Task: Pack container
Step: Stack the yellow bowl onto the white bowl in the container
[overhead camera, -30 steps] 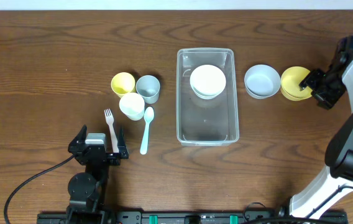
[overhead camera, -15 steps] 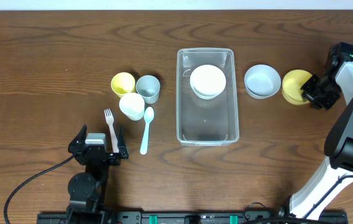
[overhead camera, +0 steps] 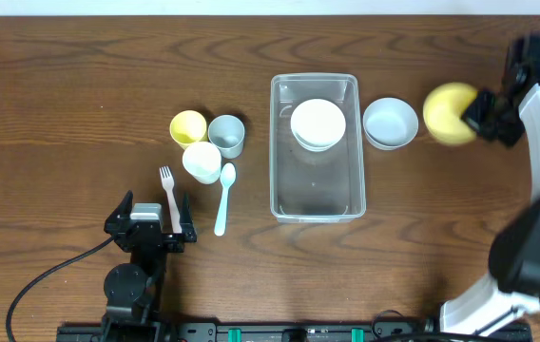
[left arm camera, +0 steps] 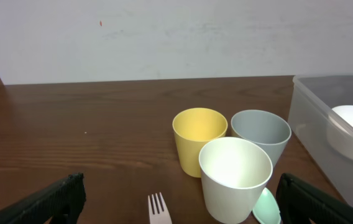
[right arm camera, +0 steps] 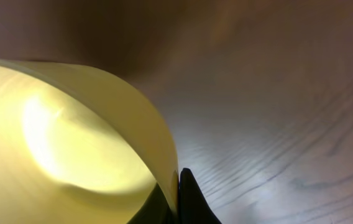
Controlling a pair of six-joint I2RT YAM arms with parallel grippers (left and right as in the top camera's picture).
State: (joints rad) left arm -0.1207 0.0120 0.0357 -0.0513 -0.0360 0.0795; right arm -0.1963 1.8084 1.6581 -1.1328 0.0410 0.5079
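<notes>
The clear container (overhead camera: pixel 275 152) stands mid-table with a white bowl (overhead camera: pixel 318 123) in its far end; its corner (left arm camera: pixel 310 118) also shows in the left wrist view. To its right sits a blue-grey bowl (overhead camera: pixel 390 123). My right gripper (overhead camera: pixel 476 112) is shut on the rim of a yellow bowl (overhead camera: pixel 448 113), which looks blurred and lifted off the table. In the right wrist view the bowl's wall (right arm camera: pixel 58 143) is pinched between the black fingers (right arm camera: pixel 192 202). My left gripper (overhead camera: pixel 151 226) rests open at the near left, with a white fork (overhead camera: pixel 167 190) lying on the table below it.
Left of the container stand a yellow cup (overhead camera: pixel 187 126), a grey cup (overhead camera: pixel 226 135) and a white cup (overhead camera: pixel 202 161). A mint spoon (overhead camera: pixel 224 198) lies beside the fork. The left wrist view shows the same cups (left arm camera: pixel 235 177) close ahead.
My right gripper closed on the yellow bowl's rim and raised it, shifting slightly away. The blue-grey bowl slid a little to the left. The left arm has not moved.
</notes>
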